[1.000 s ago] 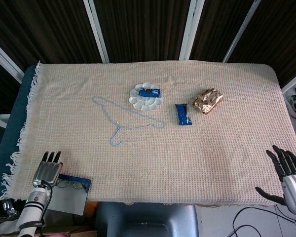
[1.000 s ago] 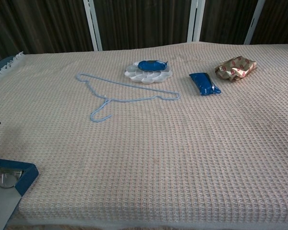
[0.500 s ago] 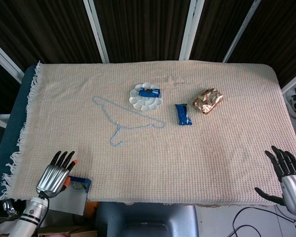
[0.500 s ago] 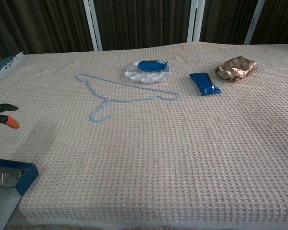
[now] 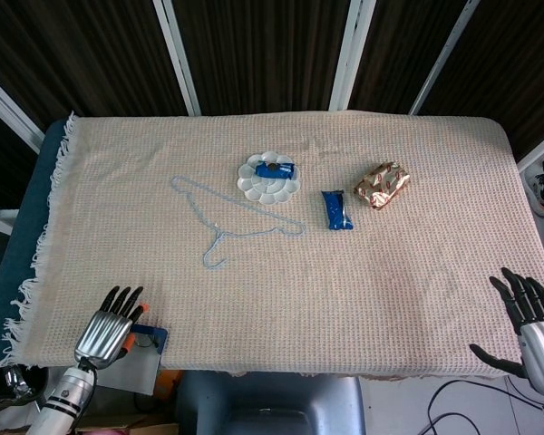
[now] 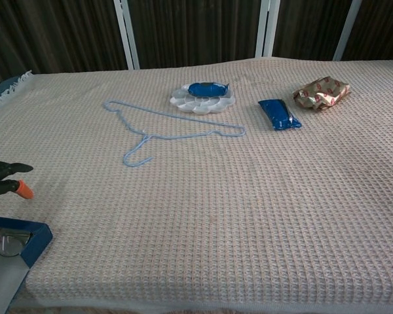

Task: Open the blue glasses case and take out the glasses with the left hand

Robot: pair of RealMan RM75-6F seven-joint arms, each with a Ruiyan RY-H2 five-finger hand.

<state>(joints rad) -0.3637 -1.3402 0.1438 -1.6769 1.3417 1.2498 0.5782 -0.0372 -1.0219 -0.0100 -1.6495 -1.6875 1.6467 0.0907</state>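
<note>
The blue glasses case (image 5: 157,338) lies open at the table's near left corner, hanging partly over the front edge, its pale lining showing. The glasses (image 5: 144,342) lie inside it, one lens visible. In the chest view the case (image 6: 34,238) and the glasses (image 6: 8,243) sit at the bottom left. My left hand (image 5: 109,326) hovers over the case's left part with its fingers spread and holds nothing; its orange-tipped fingers (image 6: 13,185) enter the chest view from the left. My right hand (image 5: 529,314) is open beyond the table's near right corner.
A light blue wire hanger (image 5: 236,222) lies left of centre on the beige woven cloth. Behind it stands a white palette dish (image 5: 258,186) with a blue packet on it. A blue packet (image 5: 336,209) and a crinkled gold wrapper (image 5: 382,185) lie to the right.
My left hand has moved right, from the table's left edge to above the open case, and its fingers have spread. The right hand has barely shifted.
</note>
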